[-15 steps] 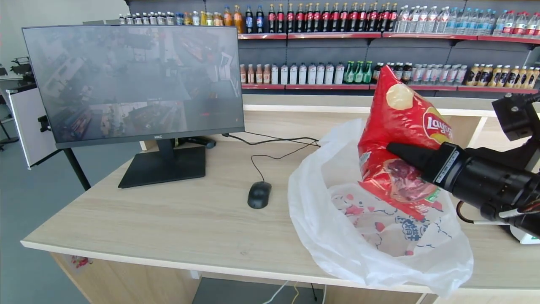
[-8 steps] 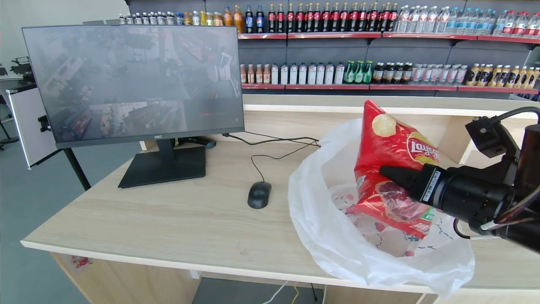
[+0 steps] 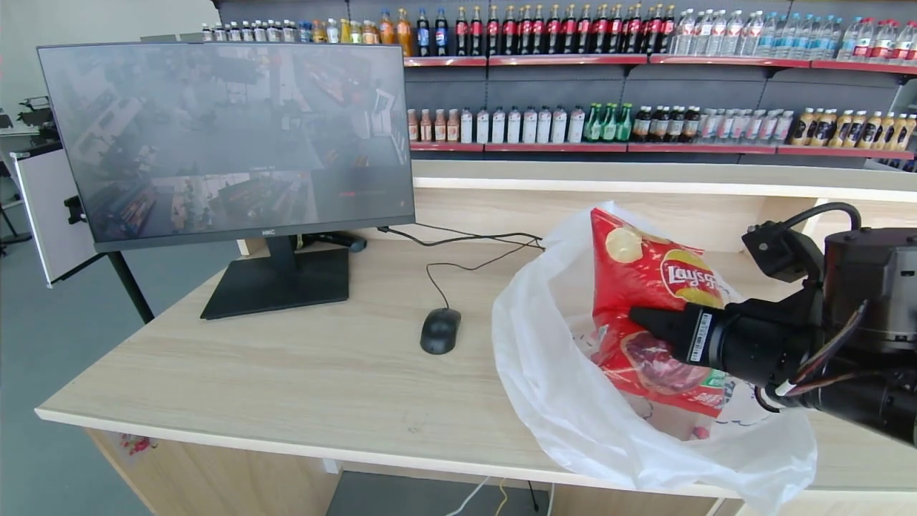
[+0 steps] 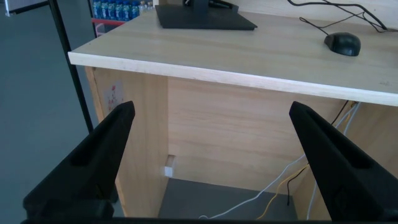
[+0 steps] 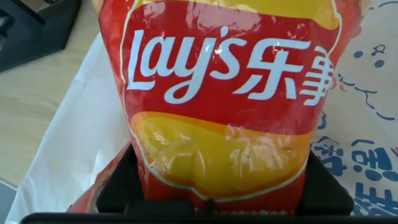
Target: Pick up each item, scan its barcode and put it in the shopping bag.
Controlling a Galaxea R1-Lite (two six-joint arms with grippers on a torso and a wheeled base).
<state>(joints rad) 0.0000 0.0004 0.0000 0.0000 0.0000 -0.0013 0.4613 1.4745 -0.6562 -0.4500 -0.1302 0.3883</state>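
Jaws on my right gripper [image 3: 646, 319] clamp the red foil crisp packet [image 3: 645, 276], half inside the white plastic shopping bag [image 3: 566, 408], unreleased; left gripper [image 4: 211, 111] gapes empty

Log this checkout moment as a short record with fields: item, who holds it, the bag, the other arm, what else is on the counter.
item: red chip bag, upright, lower end inside the shopping bag
held by: right gripper, shut on it
bag: white plastic, open, on the counter
left gripper: open, empty, low before the counter's front
also on counter: monitor, mouse
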